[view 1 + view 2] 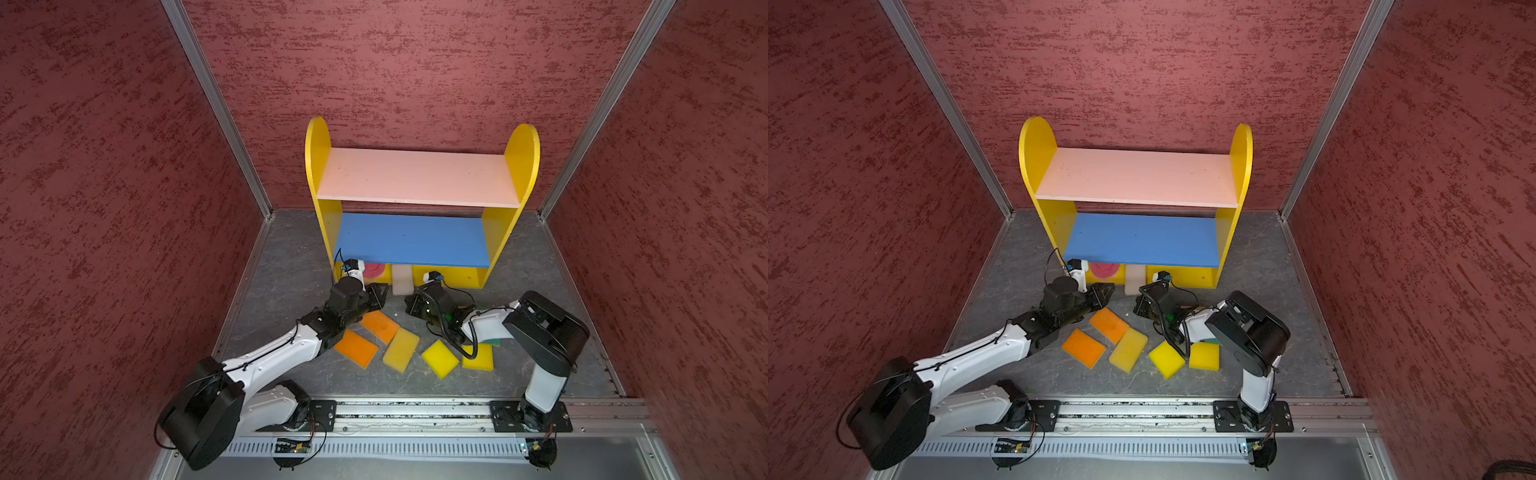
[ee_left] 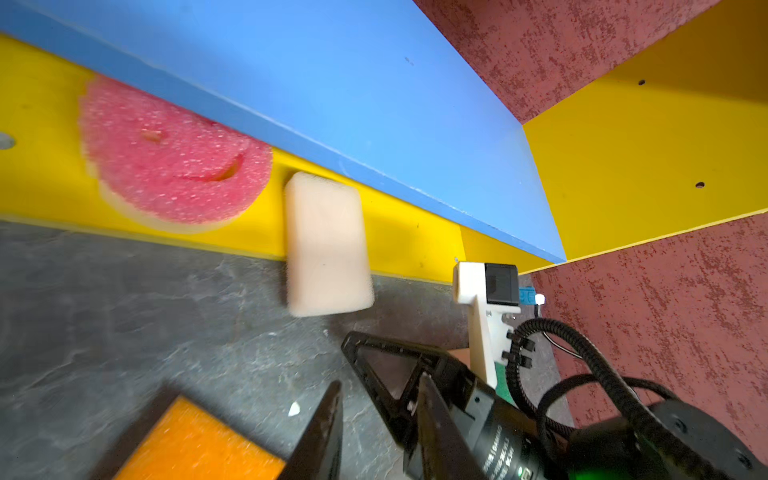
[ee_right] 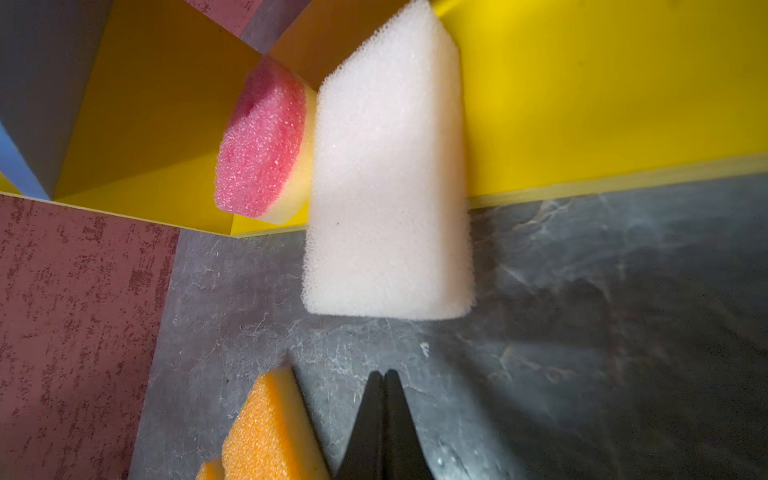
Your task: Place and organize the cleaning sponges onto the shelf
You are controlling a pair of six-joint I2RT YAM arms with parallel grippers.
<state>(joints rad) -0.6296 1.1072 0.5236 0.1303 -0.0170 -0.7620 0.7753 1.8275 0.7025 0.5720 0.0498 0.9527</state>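
Right gripper (image 3: pixel 384 380), jaws pressed together and empty, pointed at the off-white sponge (image 3: pixel 386 187), which jutted from the shelf (image 3: pixel 602 104) base beside the round pink sponge (image 3: pixel 262 141). Left gripper (image 1: pixel 379 293) hovered nearby, slightly parted and empty, above an orange sponge (image 1: pixel 380 326) on the floor.

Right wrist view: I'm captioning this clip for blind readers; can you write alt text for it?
An off-white sponge lies across the front edge of the shelf's yellow base, half out on the grey floor, with a round pink sponge beside it on the base. In the foreground the right gripper is shut and empty, next to an orange sponge.
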